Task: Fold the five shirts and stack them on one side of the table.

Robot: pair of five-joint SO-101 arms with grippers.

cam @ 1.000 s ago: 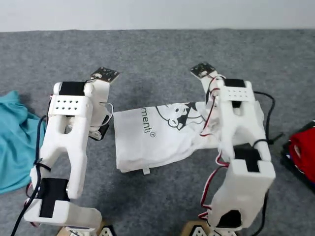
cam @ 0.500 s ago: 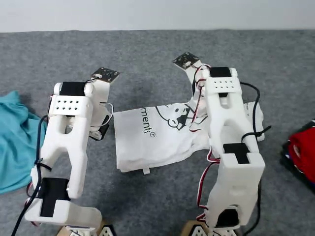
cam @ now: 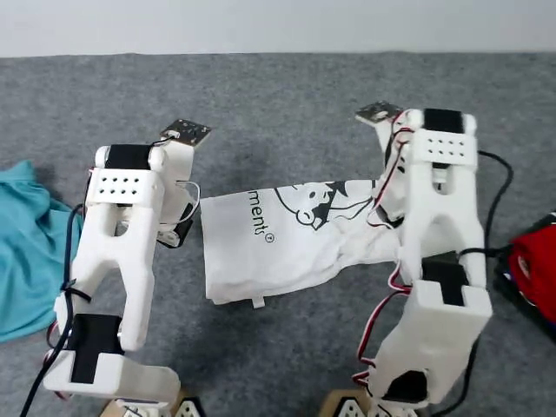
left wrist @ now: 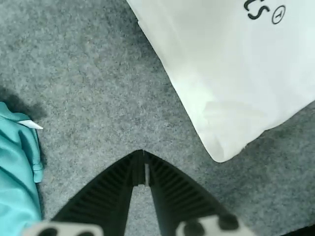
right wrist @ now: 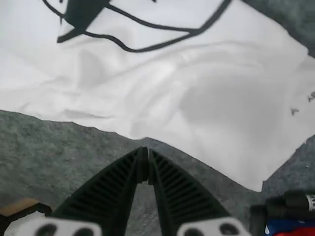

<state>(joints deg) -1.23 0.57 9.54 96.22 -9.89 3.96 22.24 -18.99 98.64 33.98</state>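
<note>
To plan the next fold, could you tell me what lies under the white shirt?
Grey carpet shows at the visible edges of the white shirt; whatever lies beneath its middle is covered.

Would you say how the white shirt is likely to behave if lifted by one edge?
Probably floppy: the white shirt lies in soft creases, so it would likely drape and unfold. It looks thin and light, and the fuzzy grey surface may drag at it.

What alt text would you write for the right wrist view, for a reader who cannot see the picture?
A wrinkled white shirt with a black line drawing printed on it lies on grey carpet. The black, ribbed right gripper is shut, with its tips right at the shirt's edge.
</note>
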